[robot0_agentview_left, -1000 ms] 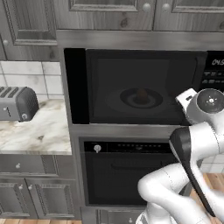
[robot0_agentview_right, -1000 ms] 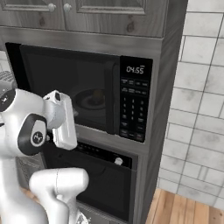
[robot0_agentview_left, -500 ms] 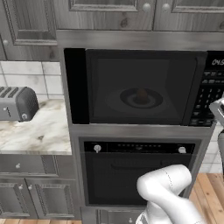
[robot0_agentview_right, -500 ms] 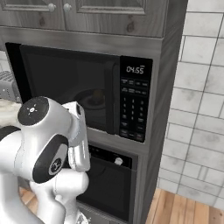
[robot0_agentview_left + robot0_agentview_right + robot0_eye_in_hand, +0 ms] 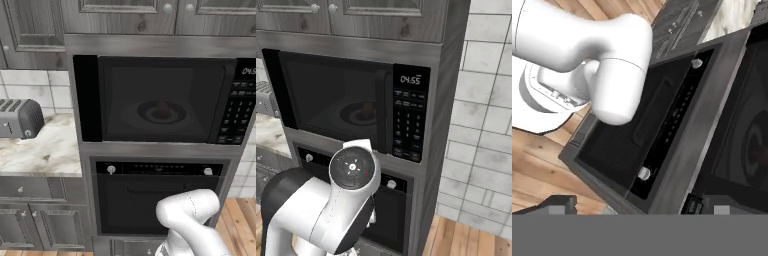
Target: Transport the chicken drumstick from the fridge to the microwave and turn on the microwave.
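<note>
The microwave has its dark glass door shut, with the long black handle beside the button panel. Through the glass I see the chicken drumstick, a small brown lump on the round plate. The right base view shows the same drumstick left of the panel and its clock. My gripper is open with nothing between its fingertips. It looks along the oven front toward the microwave glass. The fridge is out of view.
A black oven with two white knobs sits right under the microwave. A grey toaster stands on the marble counter to the left. Grey cabinets run above and below. A white tiled wall and wood floor lie to the right.
The hand was raised by the microwave's button panel a second ago. It has since swung down, and the arm now sits folded low in front of the oven. The microwave stays shut.
</note>
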Controlling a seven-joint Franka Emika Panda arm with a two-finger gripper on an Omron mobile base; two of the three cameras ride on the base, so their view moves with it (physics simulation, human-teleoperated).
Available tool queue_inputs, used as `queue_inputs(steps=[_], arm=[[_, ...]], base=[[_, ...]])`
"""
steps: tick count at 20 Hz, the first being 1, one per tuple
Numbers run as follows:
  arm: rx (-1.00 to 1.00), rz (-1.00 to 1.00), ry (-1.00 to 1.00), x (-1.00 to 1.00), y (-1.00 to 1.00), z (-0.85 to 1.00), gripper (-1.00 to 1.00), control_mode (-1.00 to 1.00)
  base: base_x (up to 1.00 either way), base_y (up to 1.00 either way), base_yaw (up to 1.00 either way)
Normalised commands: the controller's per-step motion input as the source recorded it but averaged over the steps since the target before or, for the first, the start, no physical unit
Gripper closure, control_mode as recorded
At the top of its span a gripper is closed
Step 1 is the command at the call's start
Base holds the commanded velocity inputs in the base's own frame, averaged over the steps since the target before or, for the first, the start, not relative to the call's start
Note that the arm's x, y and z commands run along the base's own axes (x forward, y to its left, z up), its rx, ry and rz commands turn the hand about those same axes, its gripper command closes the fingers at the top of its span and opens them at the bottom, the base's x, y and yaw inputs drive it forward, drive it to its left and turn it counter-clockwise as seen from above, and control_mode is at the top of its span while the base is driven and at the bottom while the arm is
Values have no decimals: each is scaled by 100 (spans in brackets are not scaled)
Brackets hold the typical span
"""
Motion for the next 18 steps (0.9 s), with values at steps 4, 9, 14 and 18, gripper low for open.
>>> queue_inputs(steps=[4,9,14,18], arm=[[18,6,-7,12,0,-9,-100,-100],[11,1,-10,27,0,-4,100,-100],[7,0,-12,23,-2,-13,100,-100],[1,0,-10,23,0,-20,100,-100]], base=[[0,0,0],[0,0,0],[0,0,0],[0,0,0]])
